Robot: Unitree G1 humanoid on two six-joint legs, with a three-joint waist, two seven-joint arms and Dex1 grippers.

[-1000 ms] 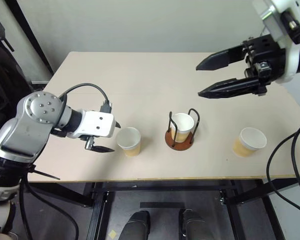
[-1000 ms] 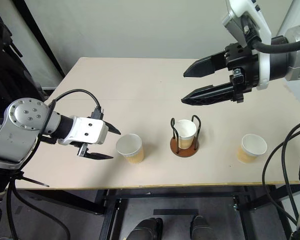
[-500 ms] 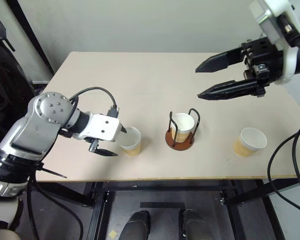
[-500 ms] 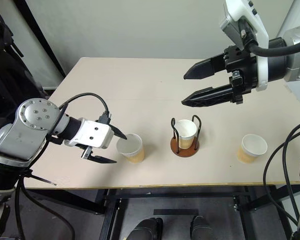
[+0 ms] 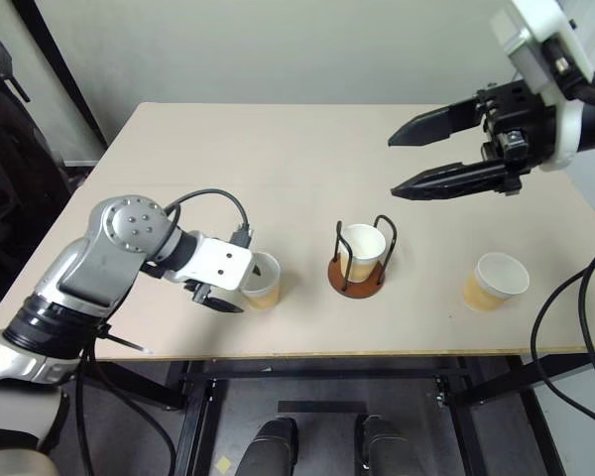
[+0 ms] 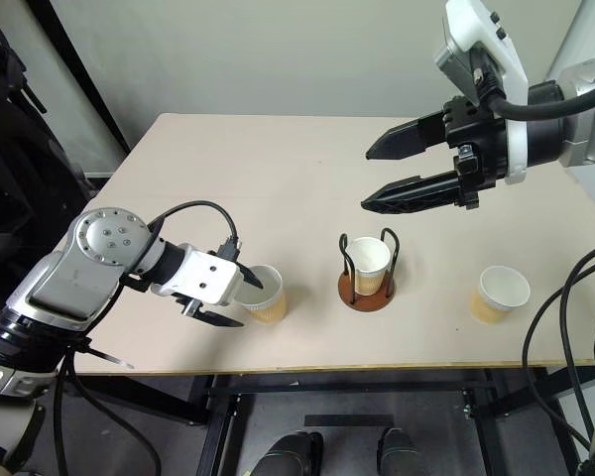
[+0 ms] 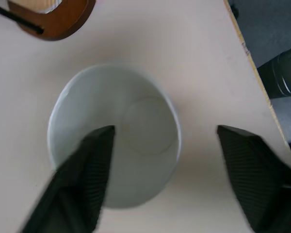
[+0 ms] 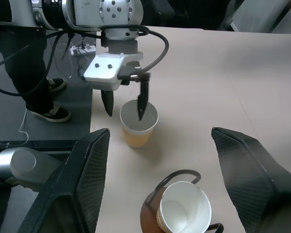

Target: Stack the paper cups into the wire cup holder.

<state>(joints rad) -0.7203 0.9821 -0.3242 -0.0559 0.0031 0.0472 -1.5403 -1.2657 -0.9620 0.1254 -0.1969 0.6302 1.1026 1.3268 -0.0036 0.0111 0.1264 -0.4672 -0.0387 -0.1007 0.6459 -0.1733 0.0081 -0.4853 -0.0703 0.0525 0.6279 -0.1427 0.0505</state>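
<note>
End effector point(image 5: 240, 282) straddles cup point(image 5: 261, 279) rim (L).

Place: a robot lab or test room, as far as I can tell.
Table point(image 5: 278, 149): plain beige top on a black metal frame, well below my right gripper point(image 5: 395, 159).
Wall point(image 5: 278, 50): bare, pale, beyond my hands.
Floor point(image 5: 456, 426): grey, under the table.
Cables point(image 5: 565, 327): loose black loops beside my right arm.
</note>
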